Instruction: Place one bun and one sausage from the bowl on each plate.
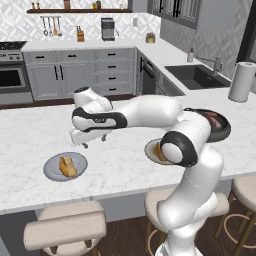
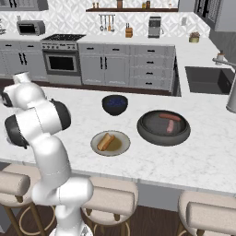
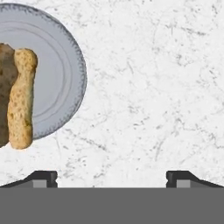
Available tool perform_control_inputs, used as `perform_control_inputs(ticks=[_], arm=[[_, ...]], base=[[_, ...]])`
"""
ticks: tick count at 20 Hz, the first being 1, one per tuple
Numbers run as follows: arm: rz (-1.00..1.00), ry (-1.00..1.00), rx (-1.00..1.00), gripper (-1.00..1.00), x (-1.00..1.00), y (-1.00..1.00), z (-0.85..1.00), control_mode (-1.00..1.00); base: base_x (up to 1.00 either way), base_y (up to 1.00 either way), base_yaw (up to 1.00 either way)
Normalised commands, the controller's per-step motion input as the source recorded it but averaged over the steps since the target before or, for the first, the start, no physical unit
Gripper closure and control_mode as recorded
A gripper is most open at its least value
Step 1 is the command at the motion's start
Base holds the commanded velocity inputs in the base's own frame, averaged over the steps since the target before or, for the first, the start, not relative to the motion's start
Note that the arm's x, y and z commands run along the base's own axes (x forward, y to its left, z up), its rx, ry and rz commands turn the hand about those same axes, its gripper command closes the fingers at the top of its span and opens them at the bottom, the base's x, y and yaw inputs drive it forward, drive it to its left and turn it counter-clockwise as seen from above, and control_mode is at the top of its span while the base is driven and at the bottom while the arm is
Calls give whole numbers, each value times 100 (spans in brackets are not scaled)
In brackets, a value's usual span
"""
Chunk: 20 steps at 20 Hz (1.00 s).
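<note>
Marble-topped island counter [image 1: 125, 165] carries all the task items, with grey cabinets and a stove behind. On it, from largest down: a wide black pan [image 2: 163, 127] holding two sausages [image 2: 167, 117]; a cream-rimmed plate [image 2: 110, 143] with one bun [image 2: 105, 141] on it; a grey plate [image 1: 65, 166] with the other bun [image 3: 22, 98] on it; and a dark blue bowl [image 2: 115, 104], contents not discernible. Neither plate shows a sausage. The gripper [image 3: 111, 179] hovers over bare marble just beside the grey plate, fingers spread wide, holding nothing.

Assessment: each sausage appears light, smooth and round, so likely to roll or slip. It is best pinched across its middle, fingers square to its length. Buns look soft and need no further handling.
</note>
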Motion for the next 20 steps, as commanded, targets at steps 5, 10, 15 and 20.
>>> perform_control_inputs(ticks=[5, 10, 15, 20], arm=[[0, 0, 0, -100, 0, -100, 10, -100], [0, 4, -2, -100, 1, -86, -13, -100], [0, 1, 0, -100, -10, -96, -2, -100], [0, 0, 0, -100, -14, -100, 53, -100]], base=[[0, 0, 0], [0, 0, 0], [0, 0, 0], [0, 0, 0]])
